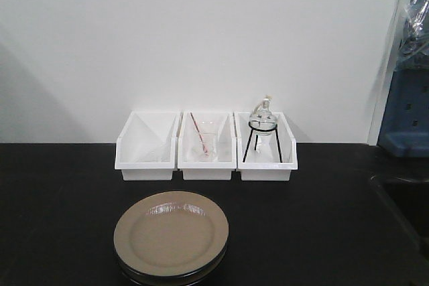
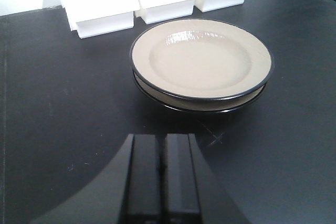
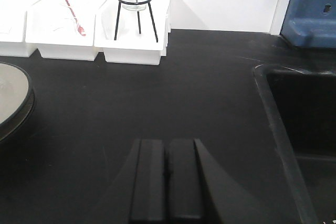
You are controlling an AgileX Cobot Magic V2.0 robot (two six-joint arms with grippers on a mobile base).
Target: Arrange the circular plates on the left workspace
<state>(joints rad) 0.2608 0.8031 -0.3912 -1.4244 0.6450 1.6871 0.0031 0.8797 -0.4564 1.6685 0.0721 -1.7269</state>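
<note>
Two tan circular plates with dark rims sit stacked on the black countertop (image 1: 60, 199), the top plate (image 1: 171, 234) slightly offset on the lower one (image 1: 216, 261). The stack shows in the left wrist view (image 2: 199, 59) ahead of my left gripper (image 2: 161, 137), which is shut and empty, a short way back from the stack. The stack's edge shows at the far left of the right wrist view (image 3: 11, 103). My right gripper (image 3: 167, 141) is shut and empty over bare counter, right of the plates. Neither gripper shows in the front view.
Three white bins stand in a row against the wall: an empty one (image 1: 145, 149), one with a glass beaker and red rod (image 1: 206, 147), one with a round flask on a black tripod (image 1: 264, 144). A recessed black sink (image 3: 304, 124) lies at the right. A blue unit (image 1: 405, 115) stands beyond it.
</note>
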